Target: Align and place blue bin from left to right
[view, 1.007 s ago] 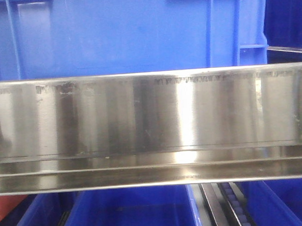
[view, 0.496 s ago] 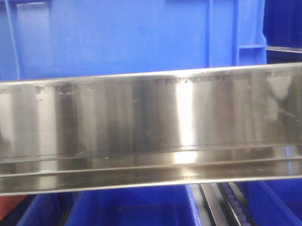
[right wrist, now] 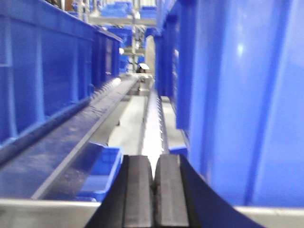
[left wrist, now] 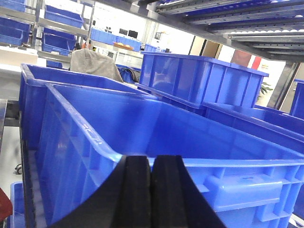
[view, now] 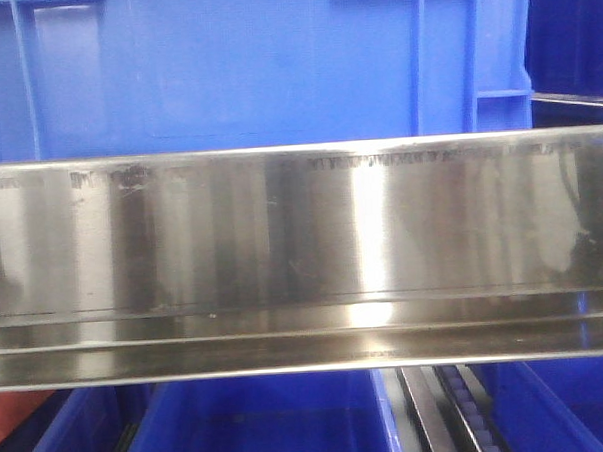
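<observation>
The blue bin (view: 245,68) fills the top of the front view, its smooth wall and corner ribs rising behind a steel rail. In the left wrist view the same bin (left wrist: 142,123) lies open and empty. My left gripper (left wrist: 151,164) is shut with pads touching and nothing between them, right at the near rim by a corner. In the right wrist view the bin's wall (right wrist: 237,95) stands close on the right. My right gripper (right wrist: 154,166) is shut and empty, pointing along the gap beside that wall.
A brushed steel rail (view: 302,246) crosses the front view, with darker blue bins (view: 260,428) below it. More blue bins stand around: one behind (left wrist: 204,80), one on the left (left wrist: 33,90), one across the gap (right wrist: 42,71). A roller track (right wrist: 152,114) runs down that gap.
The blue bin has not shifted. A dark reflection has grown at the right end of the steel rail.
</observation>
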Tool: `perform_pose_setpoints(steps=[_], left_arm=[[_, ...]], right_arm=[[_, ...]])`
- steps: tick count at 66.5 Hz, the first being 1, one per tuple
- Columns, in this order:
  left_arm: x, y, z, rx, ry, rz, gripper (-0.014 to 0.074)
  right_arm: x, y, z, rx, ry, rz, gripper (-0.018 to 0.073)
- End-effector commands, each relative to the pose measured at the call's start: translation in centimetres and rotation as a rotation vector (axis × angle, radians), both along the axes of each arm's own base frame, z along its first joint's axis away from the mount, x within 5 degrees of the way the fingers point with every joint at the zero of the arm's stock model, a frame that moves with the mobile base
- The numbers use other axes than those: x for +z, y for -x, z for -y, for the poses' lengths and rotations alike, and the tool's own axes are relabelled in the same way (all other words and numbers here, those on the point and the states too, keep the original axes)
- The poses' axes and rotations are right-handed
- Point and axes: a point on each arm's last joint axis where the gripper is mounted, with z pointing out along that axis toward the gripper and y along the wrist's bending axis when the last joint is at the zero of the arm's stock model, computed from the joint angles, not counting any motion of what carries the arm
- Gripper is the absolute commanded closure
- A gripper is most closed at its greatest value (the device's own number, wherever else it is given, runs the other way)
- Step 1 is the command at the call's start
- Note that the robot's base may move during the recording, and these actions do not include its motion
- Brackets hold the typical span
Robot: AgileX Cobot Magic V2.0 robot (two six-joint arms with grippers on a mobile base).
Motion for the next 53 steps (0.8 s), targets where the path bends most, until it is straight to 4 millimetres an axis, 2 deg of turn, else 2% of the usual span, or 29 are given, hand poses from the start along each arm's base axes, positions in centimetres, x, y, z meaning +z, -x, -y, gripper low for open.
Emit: perform_pose_setpoints(steps=[1, 53], left_arm=[[0.24, 0.19, 0.05, -0.013, 0.009, 0.025, 0.0707], [0.24, 0.19, 0.05, -0.013, 0.009, 0.025, 0.0707]], right_arm=[[0.15, 0.04, 0.13, -0.023, -0.003, 0.019, 0.0645], [0.71, 0.11, -0.05, 0.007, 0.026, 0.087, 0.0645]])
